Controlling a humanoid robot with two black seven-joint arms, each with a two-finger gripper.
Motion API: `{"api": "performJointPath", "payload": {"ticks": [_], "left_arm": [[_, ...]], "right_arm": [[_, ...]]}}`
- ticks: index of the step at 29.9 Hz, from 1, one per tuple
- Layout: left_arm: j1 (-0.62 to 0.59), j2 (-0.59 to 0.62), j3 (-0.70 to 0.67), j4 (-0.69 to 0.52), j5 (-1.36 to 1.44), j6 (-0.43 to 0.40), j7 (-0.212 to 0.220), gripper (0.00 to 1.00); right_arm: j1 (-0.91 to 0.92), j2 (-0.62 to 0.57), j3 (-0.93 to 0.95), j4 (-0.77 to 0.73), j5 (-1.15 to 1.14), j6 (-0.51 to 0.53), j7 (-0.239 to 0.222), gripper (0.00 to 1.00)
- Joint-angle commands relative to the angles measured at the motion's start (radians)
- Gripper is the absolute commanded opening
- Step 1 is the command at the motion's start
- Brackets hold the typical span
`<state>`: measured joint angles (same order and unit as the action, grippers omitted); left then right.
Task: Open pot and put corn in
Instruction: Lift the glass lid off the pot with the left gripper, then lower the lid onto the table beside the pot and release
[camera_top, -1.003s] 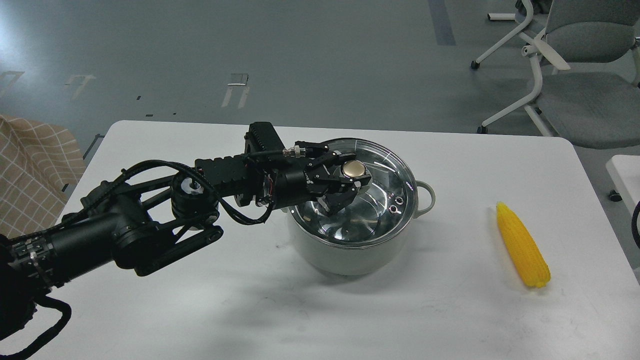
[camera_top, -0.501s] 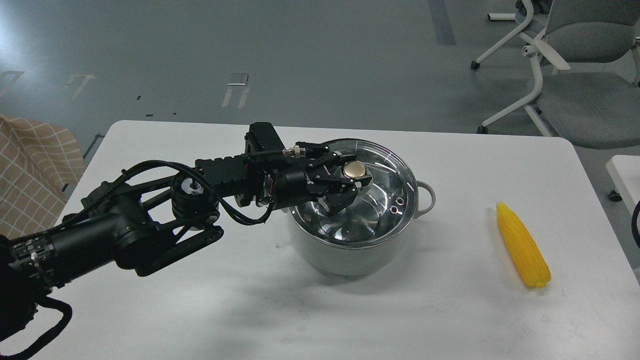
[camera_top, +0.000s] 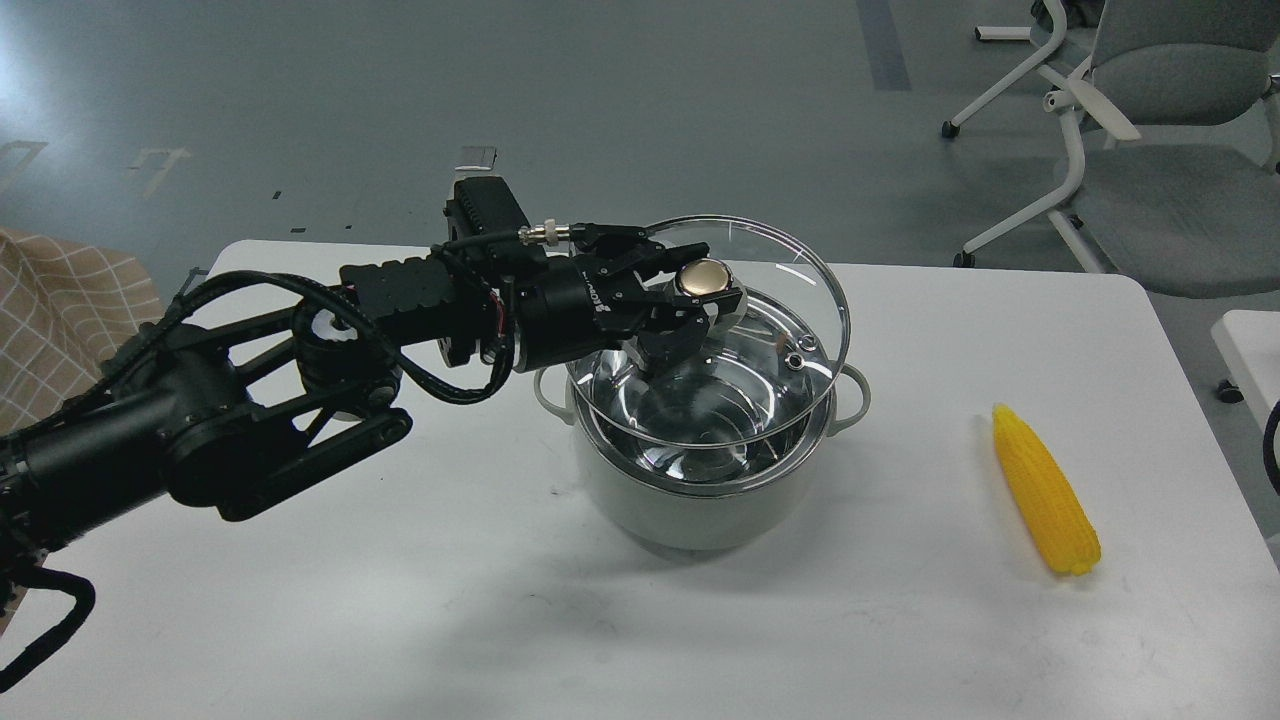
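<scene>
Lid (camera_top: 770, 300) clear above pot (camera_top: 700, 500) rim

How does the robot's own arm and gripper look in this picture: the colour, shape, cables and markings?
The left arm is matte black, built of thick round joints and open strut links. Loose black cables loop along it, and a silver connector sits near the wrist. A ribbed black block tops the wrist. The left gripper has two black fingers. Small white lettering marks the wrist; it is unreadable. No sleeves.
</scene>
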<state>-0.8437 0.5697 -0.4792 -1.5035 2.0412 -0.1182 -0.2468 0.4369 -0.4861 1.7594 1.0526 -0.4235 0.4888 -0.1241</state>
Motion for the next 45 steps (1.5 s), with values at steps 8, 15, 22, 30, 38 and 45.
{"api": "performJointPath", "payload": {"ticks": [8,15,22,30,38,45], "left_arm": [[0.063,0.369,-0.001,-0.024,-0.061,0.009,-0.032,0.35],[0.238,0.457,0.004,0.002,-0.072,0.141,-0.035,0.35],[0.311,0.460,0.004,0.077,-0.133,0.184,-0.035,0.35],[0.314,0.449,0.014,0.138,-0.170,0.193,-0.034,0.35],[0.345,0.441,0.016,0.279,-0.188,0.230,-0.035,0.36],[0.432,0.415,0.017,0.290,-0.185,0.287,-0.039,0.40]], "right_arm": [[-0.003,-0.006,-0.001,-0.003,0.000,0.000,0.000,1.00],[-0.003,0.001,-0.006,0.001,0.000,0.000,0.000,1.00],[-0.004,0.000,-0.008,0.001,0.000,0.000,-0.002,1.00],[-0.006,-0.008,-0.006,0.003,0.000,0.000,-0.002,1.00],[-0.007,-0.006,-0.008,0.004,0.000,0.000,-0.002,1.00],[-0.007,0.001,-0.015,0.009,0.000,0.000,-0.002,1.00]]}}
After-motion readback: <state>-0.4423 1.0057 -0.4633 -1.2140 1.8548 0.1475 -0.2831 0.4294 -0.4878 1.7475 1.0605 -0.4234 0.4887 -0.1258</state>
